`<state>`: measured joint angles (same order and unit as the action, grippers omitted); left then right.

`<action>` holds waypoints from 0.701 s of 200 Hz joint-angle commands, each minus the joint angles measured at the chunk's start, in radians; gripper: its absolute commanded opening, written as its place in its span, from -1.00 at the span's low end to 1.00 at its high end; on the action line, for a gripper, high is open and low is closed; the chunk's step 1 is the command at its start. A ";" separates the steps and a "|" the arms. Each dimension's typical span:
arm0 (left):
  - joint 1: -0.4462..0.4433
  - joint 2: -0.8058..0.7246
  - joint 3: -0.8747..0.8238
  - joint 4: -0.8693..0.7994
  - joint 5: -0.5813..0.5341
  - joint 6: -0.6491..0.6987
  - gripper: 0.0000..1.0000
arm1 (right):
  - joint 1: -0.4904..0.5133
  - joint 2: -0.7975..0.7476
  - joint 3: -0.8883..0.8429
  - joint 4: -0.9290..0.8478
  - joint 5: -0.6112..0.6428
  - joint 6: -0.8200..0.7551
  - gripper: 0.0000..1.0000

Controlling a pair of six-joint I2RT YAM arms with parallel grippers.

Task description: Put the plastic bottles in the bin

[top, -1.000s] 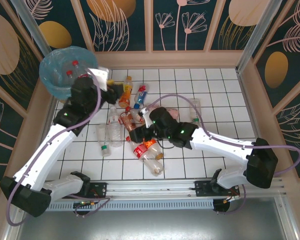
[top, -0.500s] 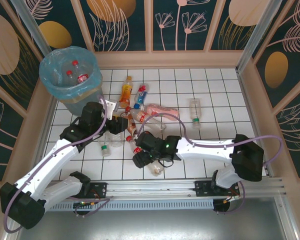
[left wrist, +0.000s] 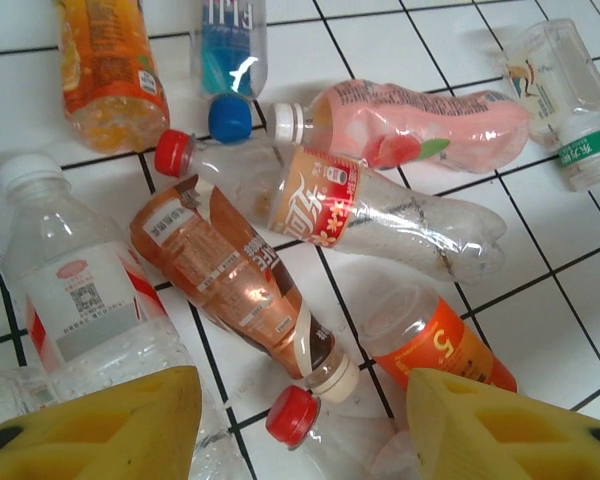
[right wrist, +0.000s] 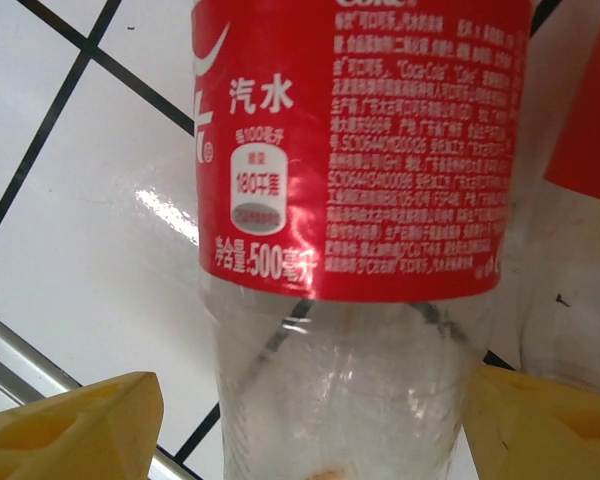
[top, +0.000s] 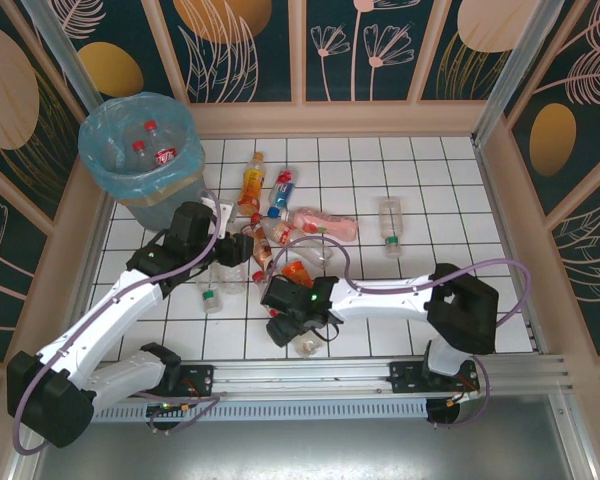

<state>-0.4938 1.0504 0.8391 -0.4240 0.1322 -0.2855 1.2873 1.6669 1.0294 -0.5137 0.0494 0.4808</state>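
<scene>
Near the front edge of the white tiled counter (right wrist: 90, 240), the right pincer (right wrist: 305, 405) stands wide astride a clear red-labelled plastic bottle (right wrist: 360, 180), whose long axis runs straight between the jaws.

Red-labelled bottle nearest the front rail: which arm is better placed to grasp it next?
Right. The right fingers, open, stand on both sides of the red-labelled bottle. The left fingers, also open, hang over the brown-labelled bottle in the pile farther back.

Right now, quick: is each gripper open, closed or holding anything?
Left gripper: open, holding nothing.
Right gripper: open, straddling the red-label bottle, not gripping it.
</scene>
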 commanded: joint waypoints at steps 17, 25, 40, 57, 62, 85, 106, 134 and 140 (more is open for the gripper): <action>0.003 -0.007 0.040 -0.035 -0.062 0.035 0.17 | 0.011 0.061 0.041 -0.032 -0.001 0.011 0.58; 0.002 -0.010 0.040 -0.038 -0.065 0.036 0.17 | 0.010 0.068 0.043 -0.029 -0.008 0.010 0.57; 0.002 -0.015 0.045 -0.041 -0.071 0.034 0.18 | 0.012 0.073 0.045 -0.027 -0.018 0.007 0.53; 0.002 -0.021 0.051 -0.042 -0.076 0.031 0.17 | 0.012 0.067 0.048 -0.029 -0.018 0.005 0.46; 0.003 -0.023 0.054 -0.044 -0.079 0.031 0.18 | 0.013 0.065 0.049 -0.031 -0.017 0.005 0.44; 0.003 -0.033 0.075 -0.045 -0.086 0.024 0.18 | 0.012 0.040 0.052 -0.031 -0.020 0.010 0.32; 0.002 -0.048 0.105 -0.041 -0.085 0.024 0.18 | 0.013 -0.012 0.037 -0.012 -0.030 0.017 0.22; 0.002 -0.073 0.159 -0.004 -0.112 0.039 0.21 | 0.005 -0.096 0.021 -0.001 -0.029 0.030 0.14; 0.002 -0.074 0.182 0.004 -0.115 0.044 0.22 | 0.003 -0.114 0.022 -0.001 -0.030 0.028 0.13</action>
<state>-0.4938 1.0031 0.9379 -0.4561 0.0528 -0.2665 1.2922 1.6569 1.0515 -0.5167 0.0185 0.4889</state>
